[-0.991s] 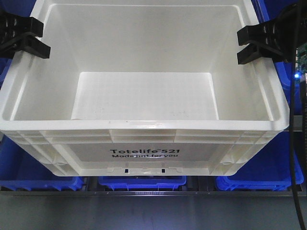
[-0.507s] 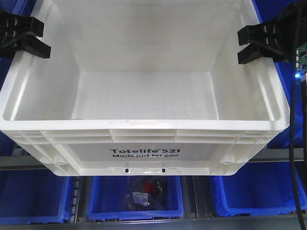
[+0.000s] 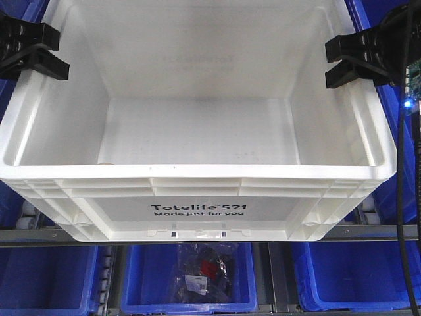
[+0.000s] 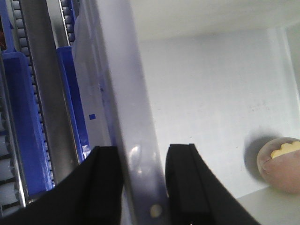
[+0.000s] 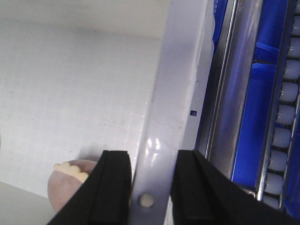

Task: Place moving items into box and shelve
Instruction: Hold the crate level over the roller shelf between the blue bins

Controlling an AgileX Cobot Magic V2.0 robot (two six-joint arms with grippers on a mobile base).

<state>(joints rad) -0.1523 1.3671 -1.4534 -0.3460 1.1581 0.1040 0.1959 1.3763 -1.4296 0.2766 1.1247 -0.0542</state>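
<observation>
The box (image 3: pixel 197 172), a large white crate printed "Totelife 521", hangs in front of the shelving, held by both side rims. My left gripper (image 3: pixel 41 51) is shut on the left rim (image 4: pixel 126 93), one black finger on each side of the wall (image 4: pixel 143 154). On the opposite side, my right gripper (image 3: pixel 348 60) is clamped the same way (image 5: pixel 152 159) on the right rim (image 5: pixel 180 70). Inside the box lies a round pinkish item with a yellow frill (image 4: pixel 281 164), also seen low in the right wrist view (image 5: pixel 70 180). It is hidden in the front view.
Blue bins (image 3: pixel 39 276) sit on the shelf below and around the box; the middle bin (image 3: pixel 197 273) holds a bagged dark item. A metal shelf rail (image 3: pixel 52 235) runs under the box. Roller tracks (image 5: pixel 283 117) flank it. A black cable (image 3: pixel 402 197) hangs at right.
The box stays gripped the same way. The shelf rail and blue bins behind it have shifted in view, and the middle bin with the bagged item now shows under the box.
</observation>
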